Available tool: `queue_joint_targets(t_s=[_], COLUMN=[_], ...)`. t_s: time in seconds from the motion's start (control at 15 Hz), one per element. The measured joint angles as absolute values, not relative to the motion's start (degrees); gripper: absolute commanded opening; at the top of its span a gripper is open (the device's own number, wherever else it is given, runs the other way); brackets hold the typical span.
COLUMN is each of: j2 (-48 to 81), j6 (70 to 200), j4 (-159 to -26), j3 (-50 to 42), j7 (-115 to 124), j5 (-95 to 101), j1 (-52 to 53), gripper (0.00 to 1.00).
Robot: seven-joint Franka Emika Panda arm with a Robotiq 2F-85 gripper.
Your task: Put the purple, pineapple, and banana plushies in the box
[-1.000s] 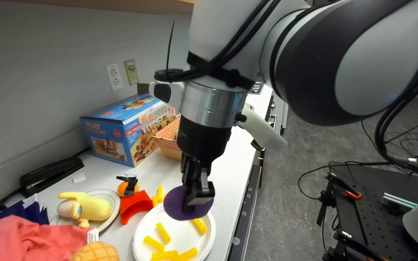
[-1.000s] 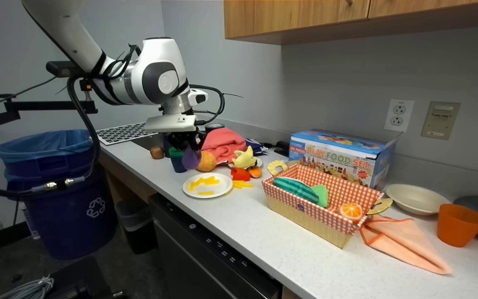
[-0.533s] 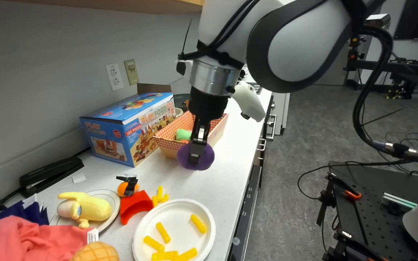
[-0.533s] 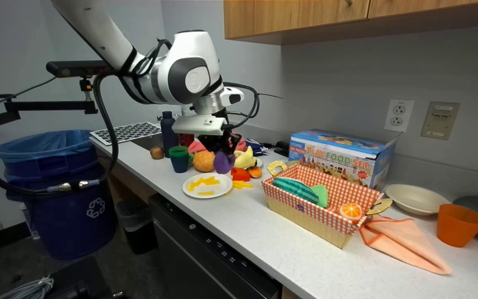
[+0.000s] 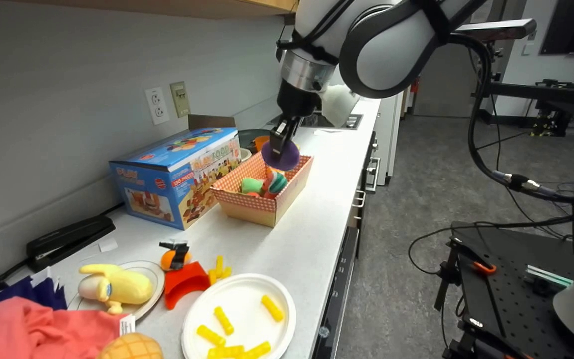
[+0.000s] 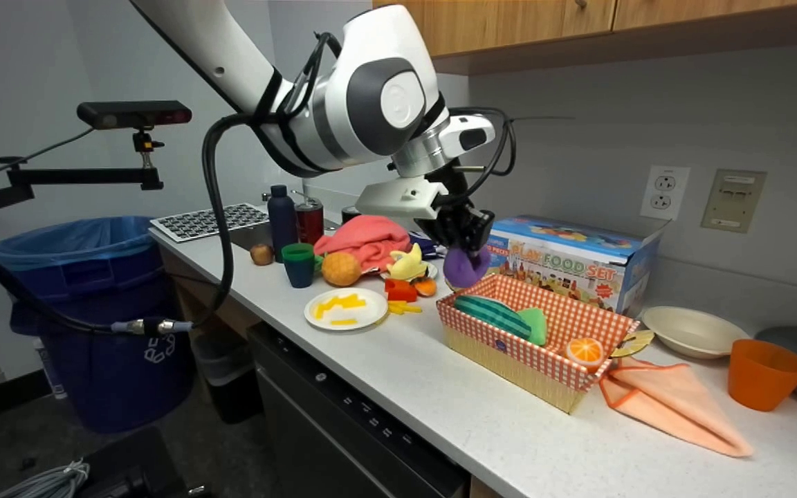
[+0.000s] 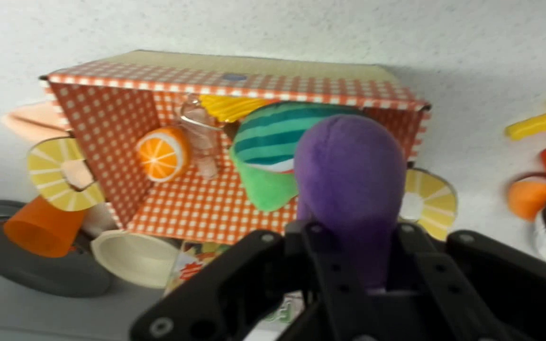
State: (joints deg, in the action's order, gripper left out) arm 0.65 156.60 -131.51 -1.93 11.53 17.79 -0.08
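Note:
My gripper [image 7: 360, 232] is shut on the purple plushie [image 7: 349, 175], which bulges out past both fingertips. In the wrist view the plushie covers part of one end of the red-checked box [image 7: 197, 87]. Both exterior views show the purple plushie [image 5: 287, 158] held up above the box [image 6: 502, 356], apart from what lies in it. The banana plushie [image 5: 126, 286] lies on a small plate beside a coral cloth. Near the cloth sits the pineapple plushie [image 6: 341, 268], cut off by the lower edge in an exterior view [image 5: 131, 347].
Inside the box are a striped watermelon plushie [image 7: 275, 137], a green piece [image 7: 266, 189] and an orange half [image 7: 161, 154]. The blue play food carton [image 6: 564, 259] stands against the box's wall side. A white plate [image 5: 239, 319] holds yellow sticks. An orange cup [image 6: 766, 373] stands beyond the box.
The arm has carried the purple plushie from beside the white plate to above the box. The grip on it has stayed the same.

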Motion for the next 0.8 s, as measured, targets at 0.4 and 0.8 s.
queue_joint_targets(t_s=[0.4, 0.8], j2=[3.02, 6.83], j6=[157.18, 154.68], j4=[-125.79, -122.69], j3=[-5.95, -5.94], j7=[37.07, 51.64], j5=[38.1, 45.36], j1=[-1.39, -0.53], gripper=[0.06, 0.77])
